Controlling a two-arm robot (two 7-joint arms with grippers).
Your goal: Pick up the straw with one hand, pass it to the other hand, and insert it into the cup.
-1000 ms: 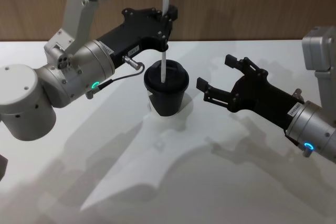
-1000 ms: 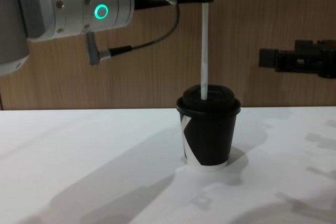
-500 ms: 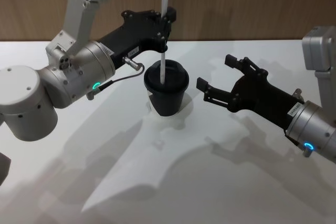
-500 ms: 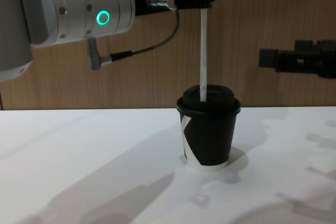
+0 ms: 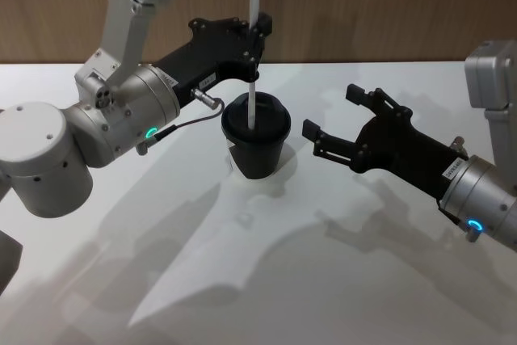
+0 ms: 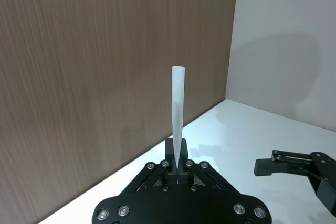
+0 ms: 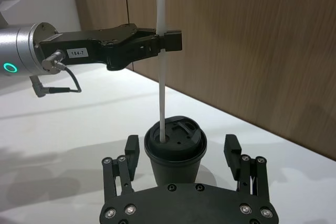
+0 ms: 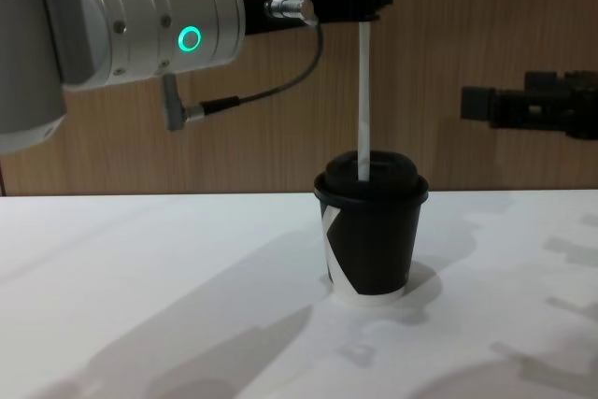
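Keep your left gripper (image 5: 257, 31) pinching the long thin white straw (image 5: 253, 46) upright and press it straight down through the domed lid of the black paper cup (image 5: 256, 145) mid-worktop, while your right gripper (image 5: 333, 119), fingers spread, waits beside it.

A smooth white surface (image 5: 266, 280) spreads across the head view, soft grey shadows lying toward 7 o'clock. A brown wood-grain wall panel (image 5: 388, 6) runs along 12 o'clock, meeting a pale grey wall (image 6: 286, 35).
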